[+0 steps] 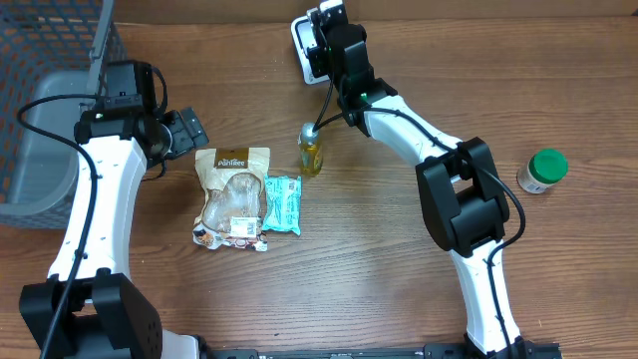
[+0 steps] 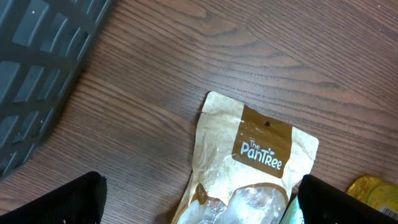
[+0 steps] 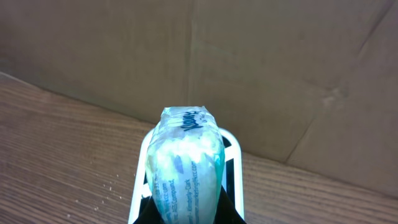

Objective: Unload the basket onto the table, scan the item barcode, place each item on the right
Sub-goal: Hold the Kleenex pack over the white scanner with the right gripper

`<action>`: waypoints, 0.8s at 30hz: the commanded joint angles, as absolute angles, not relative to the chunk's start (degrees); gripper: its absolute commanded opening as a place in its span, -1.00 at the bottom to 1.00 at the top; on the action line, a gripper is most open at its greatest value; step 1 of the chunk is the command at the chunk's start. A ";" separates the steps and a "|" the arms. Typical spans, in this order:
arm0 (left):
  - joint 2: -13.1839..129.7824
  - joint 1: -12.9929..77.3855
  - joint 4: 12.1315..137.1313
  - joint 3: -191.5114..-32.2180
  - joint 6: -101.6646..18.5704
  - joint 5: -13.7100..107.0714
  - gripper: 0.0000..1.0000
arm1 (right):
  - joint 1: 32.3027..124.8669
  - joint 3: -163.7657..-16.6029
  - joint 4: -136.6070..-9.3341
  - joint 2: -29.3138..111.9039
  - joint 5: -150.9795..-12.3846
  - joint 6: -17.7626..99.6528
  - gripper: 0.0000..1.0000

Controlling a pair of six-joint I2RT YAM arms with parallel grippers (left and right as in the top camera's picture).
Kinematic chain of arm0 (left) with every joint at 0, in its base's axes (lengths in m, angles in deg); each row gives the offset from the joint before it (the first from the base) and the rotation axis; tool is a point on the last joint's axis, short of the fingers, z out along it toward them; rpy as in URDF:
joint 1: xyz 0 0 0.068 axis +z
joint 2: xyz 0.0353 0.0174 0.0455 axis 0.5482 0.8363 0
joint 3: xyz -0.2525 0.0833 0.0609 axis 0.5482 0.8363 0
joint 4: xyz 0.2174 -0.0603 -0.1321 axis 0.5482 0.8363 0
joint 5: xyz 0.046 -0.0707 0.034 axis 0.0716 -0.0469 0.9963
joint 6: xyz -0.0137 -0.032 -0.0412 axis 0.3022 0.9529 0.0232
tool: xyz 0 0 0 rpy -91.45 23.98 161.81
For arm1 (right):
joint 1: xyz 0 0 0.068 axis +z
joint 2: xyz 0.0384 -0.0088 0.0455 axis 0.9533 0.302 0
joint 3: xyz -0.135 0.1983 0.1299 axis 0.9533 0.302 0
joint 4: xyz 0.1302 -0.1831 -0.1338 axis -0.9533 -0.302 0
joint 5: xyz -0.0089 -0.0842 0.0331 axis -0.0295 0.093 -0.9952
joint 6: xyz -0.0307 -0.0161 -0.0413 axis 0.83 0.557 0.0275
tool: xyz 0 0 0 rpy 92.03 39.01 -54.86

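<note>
One pale green packet getting pinched tight by the right gripper, hovering well beyond the PanTree pouch, left gripper hanging wide open right above that pouch, yellow bottle and teal packet sitting just beside the pouch

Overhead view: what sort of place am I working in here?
Likely a mock shop checkout bench: a wooden table with loose groceries such as the PanTree pouch and the packet in the right pincer, a grey mesh basket at the left, and a cardboard wall behind.
</note>
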State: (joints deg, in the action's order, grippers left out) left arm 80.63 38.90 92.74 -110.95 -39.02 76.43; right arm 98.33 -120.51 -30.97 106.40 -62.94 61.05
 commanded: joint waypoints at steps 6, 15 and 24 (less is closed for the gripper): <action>80.01 38.81 92.65 -111.65 -39.46 76.17 0.99 | 98.16 -120.90 -30.16 108.82 -63.35 61.10 -0.93; 80.01 38.81 92.67 -111.65 -39.46 76.17 0.99 | 97.92 -120.90 -30.19 110.07 -63.20 61.10 -0.92; 80.01 38.81 92.67 -111.65 -39.46 76.17 0.99 | 97.81 -120.90 -30.60 110.16 -63.22 61.10 -0.85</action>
